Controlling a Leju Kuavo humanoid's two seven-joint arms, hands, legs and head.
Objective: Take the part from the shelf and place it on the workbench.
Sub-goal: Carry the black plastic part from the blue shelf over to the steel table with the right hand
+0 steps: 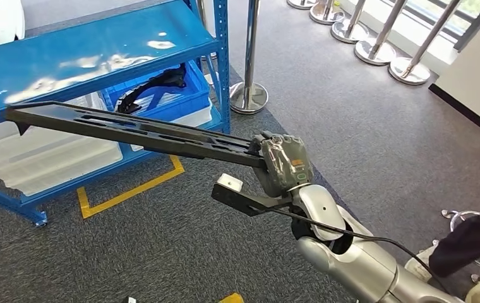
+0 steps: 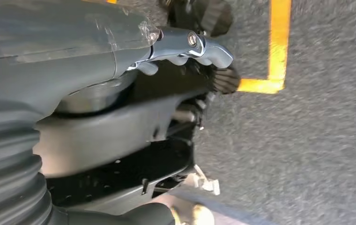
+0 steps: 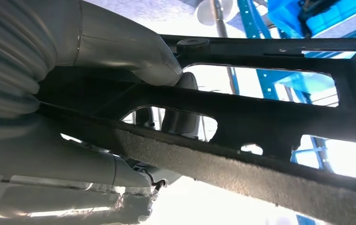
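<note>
From my seat I see the right hand (image 1: 283, 165) clasped round one end of the one long black slotted part (image 1: 130, 129), which juts out level over the grey carpet (image 1: 364, 126) toward the blue shelf (image 1: 98, 47), its far tip just before the shelf's front edge. In the right wrist view the fingers (image 3: 181, 117) wrap the part's (image 3: 260, 117) bars; much of it is cut off. The left hand (image 2: 120, 79) hangs over the carpet by yellow floor tape (image 2: 277, 47); I cannot tell how its fingers lie. One blue bin (image 1: 168, 95) on the lower shelf holds dark parts I can't count. Five chrome stanchion bases (image 1: 376, 50) line the far edge, some cropped.
</note>
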